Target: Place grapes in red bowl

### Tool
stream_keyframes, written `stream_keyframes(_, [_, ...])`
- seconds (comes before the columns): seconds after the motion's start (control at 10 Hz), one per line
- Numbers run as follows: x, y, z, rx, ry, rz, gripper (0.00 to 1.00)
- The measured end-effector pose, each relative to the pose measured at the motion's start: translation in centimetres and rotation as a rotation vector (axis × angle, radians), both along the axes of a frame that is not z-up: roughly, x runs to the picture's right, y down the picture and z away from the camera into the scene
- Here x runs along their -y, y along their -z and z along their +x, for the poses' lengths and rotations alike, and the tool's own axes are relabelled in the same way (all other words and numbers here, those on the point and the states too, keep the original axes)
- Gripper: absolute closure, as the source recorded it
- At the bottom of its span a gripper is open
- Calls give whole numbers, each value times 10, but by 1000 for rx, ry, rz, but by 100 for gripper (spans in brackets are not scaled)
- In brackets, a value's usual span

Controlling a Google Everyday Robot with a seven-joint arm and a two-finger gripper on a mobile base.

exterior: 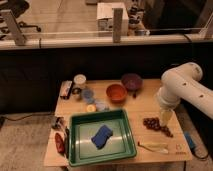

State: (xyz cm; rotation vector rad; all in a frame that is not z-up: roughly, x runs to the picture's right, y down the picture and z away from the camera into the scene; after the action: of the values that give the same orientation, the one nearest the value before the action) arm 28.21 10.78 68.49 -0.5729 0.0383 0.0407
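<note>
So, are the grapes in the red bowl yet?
No: grapes lie on the table, apart from the red bowl; the gripper is over them.

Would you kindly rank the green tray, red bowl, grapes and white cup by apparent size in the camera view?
1. green tray, clearly largest.
2. red bowl and grapes look comparable; the grapes lie nearer the camera, with the pincer well above them, so unranked.
3. white cup, smallest.

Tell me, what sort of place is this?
Likely a robotics lab in an office: a white robot arm with its tool raised well above the grapes on a wooden table, and a glass partition and office chair behind.
</note>
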Motion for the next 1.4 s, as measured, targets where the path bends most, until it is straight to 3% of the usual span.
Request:
stream_keyframes(1.0, [0, 0, 0, 0, 1, 0, 20])
stream_keyframes(1.4, [-31, -27, -5, 40, 30, -15, 20])
